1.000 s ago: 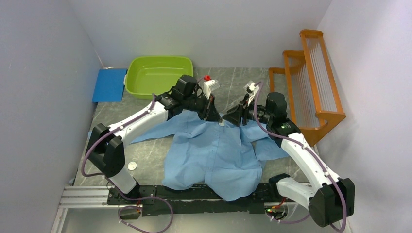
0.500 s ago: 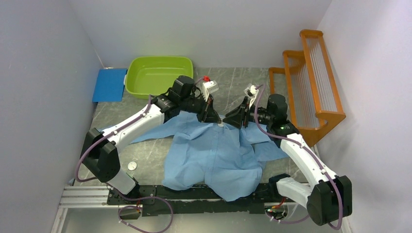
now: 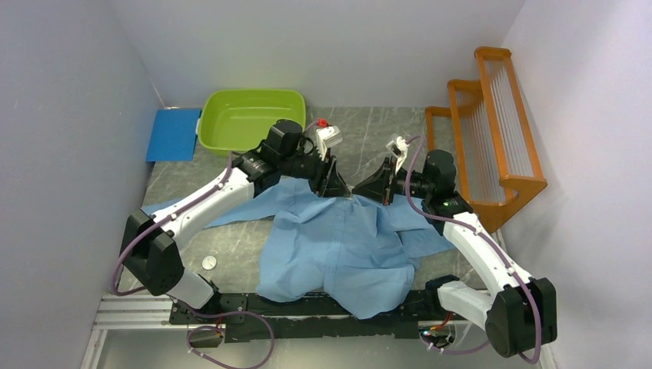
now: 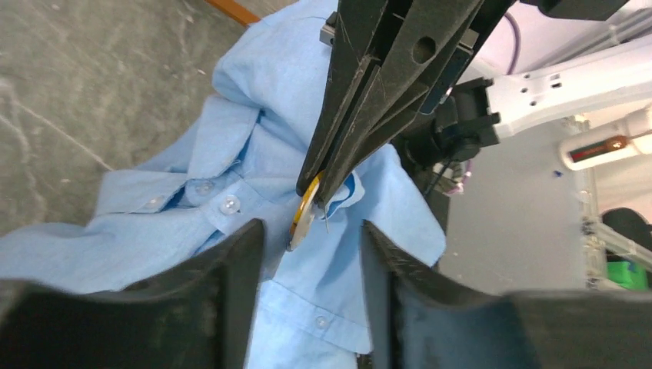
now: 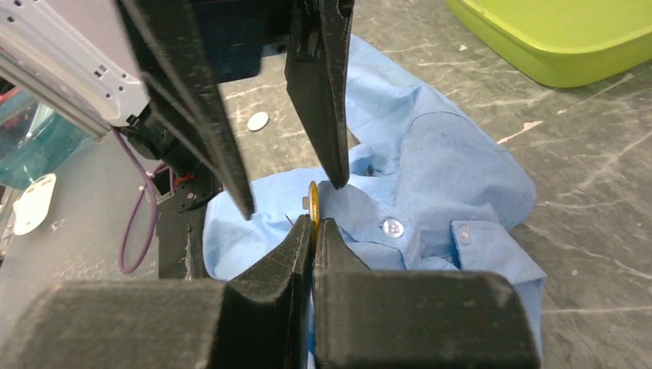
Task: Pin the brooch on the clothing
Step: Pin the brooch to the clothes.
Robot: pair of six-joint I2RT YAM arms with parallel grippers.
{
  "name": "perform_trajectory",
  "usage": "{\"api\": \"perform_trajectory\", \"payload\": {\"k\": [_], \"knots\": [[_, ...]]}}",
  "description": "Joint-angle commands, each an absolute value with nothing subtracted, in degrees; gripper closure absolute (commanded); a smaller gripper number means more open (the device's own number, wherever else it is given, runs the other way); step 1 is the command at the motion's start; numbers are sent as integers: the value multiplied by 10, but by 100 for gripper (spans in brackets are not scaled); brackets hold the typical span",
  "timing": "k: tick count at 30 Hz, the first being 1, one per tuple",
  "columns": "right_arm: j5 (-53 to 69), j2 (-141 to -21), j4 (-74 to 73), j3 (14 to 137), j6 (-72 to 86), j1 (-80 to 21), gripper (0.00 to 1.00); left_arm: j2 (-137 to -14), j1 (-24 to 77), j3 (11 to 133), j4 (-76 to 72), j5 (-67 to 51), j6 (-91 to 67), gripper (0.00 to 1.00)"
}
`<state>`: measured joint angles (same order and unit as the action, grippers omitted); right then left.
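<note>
Two things need your care. The brooch (image 4: 306, 219) looks tiny, hard and light, with a sharp pin. The right gripper (image 5: 313, 224) has its jaws clamped on its rim, over the shirt (image 3: 338, 246) collar, on the near side of the green tub (image 3: 206, 123). The shirt is thin and floppy. Your left gripper (image 3: 337, 187), jaws apart, crowds that spot.

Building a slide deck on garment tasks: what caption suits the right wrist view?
Right gripper shut on the gold-rimmed brooch over the light blue shirt, with the open left gripper facing it.
</note>
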<state>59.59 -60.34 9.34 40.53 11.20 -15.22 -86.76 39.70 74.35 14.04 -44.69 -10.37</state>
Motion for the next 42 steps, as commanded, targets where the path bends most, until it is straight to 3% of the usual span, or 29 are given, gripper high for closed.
{"api": "perform_trajectory", "payload": {"k": [1, 4, 10, 15, 22, 29, 42], "knots": [[572, -581, 135, 404, 126, -149, 100, -817, 401, 732, 116, -377, -112, 39], [542, -559, 157, 390, 156, -149, 100, -784, 402, 698, 92, -298, -138, 32], [488, -515, 218, 360, 230, -149, 100, -705, 401, 594, -29, -221, -220, 33], [485, -497, 273, 345, 282, -150, 100, -688, 404, 545, -132, -276, -286, 44], [498, -490, 323, 338, 334, -149, 100, -739, 450, 550, -254, -359, -322, 52], [508, -479, 339, 343, 355, -149, 100, -768, 454, 561, -272, -352, -335, 60], [507, -462, 354, 349, 370, -149, 100, -723, 453, 541, -182, -283, -300, 54]]}}
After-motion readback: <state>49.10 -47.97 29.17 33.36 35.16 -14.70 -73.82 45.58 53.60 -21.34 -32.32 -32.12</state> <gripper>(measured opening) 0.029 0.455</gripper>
